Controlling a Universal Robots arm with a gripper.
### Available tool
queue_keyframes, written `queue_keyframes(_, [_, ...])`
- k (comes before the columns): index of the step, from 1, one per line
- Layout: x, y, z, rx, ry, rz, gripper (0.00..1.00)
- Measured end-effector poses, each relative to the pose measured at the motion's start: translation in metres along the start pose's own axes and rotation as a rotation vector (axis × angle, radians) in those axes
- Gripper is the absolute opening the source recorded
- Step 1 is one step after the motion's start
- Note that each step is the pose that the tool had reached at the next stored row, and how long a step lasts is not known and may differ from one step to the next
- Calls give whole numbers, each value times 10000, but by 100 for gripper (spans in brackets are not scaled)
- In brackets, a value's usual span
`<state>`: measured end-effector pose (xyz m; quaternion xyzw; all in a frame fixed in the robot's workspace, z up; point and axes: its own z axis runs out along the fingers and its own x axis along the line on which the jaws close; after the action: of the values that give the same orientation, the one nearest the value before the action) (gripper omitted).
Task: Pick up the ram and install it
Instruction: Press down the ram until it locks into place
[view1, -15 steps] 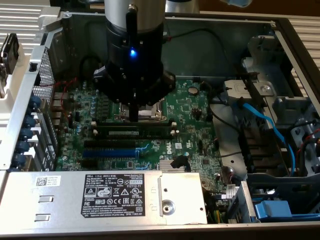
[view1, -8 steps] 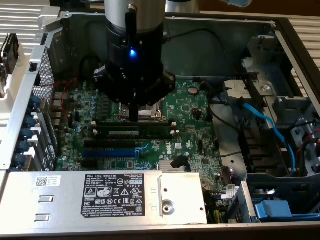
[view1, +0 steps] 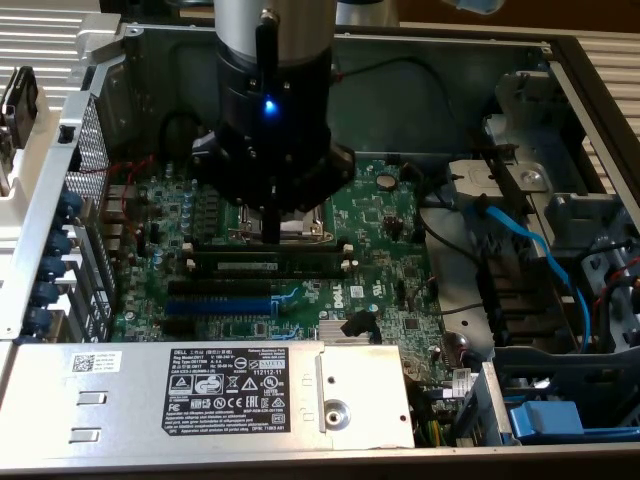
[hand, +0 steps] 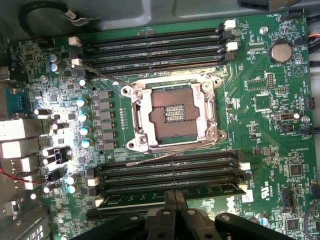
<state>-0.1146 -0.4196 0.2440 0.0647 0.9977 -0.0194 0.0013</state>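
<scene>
While the ram (hand: 170, 193) is already sitting in a black slot (hand: 170, 176) beside the CPU socket (hand: 173, 116), the gripper (hand: 175, 200) is pressing down on its top edge with fingers together, full seating not confirmable.

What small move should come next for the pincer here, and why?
Probably a short press straight down. The shut pincer stands over the middle of the ram, which already lies along a black slot next to the CPU socket. I cannot tell whether it is fully seated.
</scene>
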Motion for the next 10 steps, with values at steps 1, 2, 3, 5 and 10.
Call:
queue_keyframes(1, [-5, -2, 0, 1, 1, 14, 10])
queue_keyframes(2, [-9, -3, 0, 0, 1, 29, 10])
queue_keyframes(3, [-13, -3, 0, 0, 1, 43, 10])
queue_keyframes(5, [-14, -4, 0, 0, 2, 68, 10])
queue_keyframes(10, [-16, -13, 1, 1, 4, 103, 10])
